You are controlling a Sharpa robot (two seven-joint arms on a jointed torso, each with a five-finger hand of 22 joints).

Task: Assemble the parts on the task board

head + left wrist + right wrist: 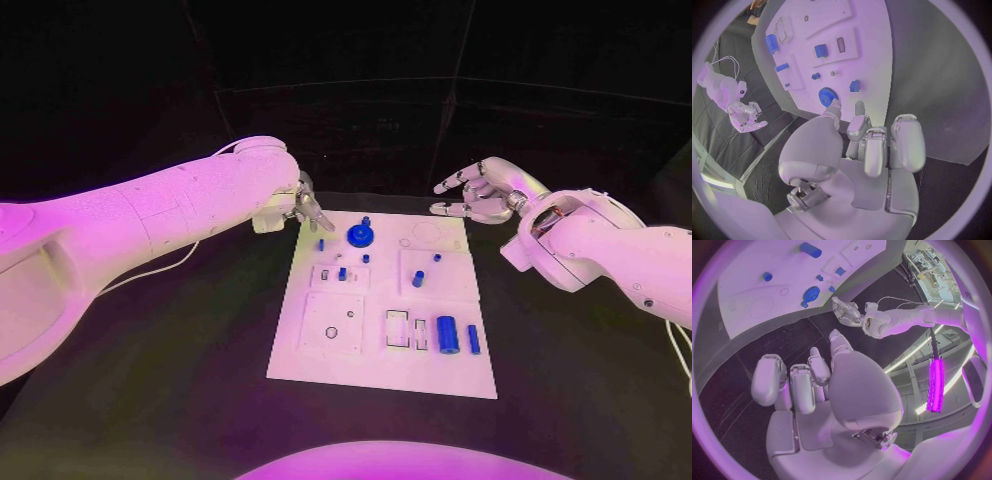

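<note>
The white task board [378, 350] lies in the middle of the black table. A blue gear [359, 236] sits near its far edge, with small blue pegs [418, 279] around the centre. A blue cylinder [447, 334] and a thin blue bar [473, 339] lie near the front right. My left hand [296, 208] hovers off the board's far left corner, fingers apart and pointing down, holding nothing; its fingertips [859, 107] are close to the gear [827, 95]. My right hand [480, 192] floats beyond the far right corner, fingers spread and empty.
Bare black tabletop [173, 380] surrounds the board on all sides. The board [748, 280] has several recesses, including rectangular slots [397, 328] and a square plate with a small ring [332, 331] at the front left.
</note>
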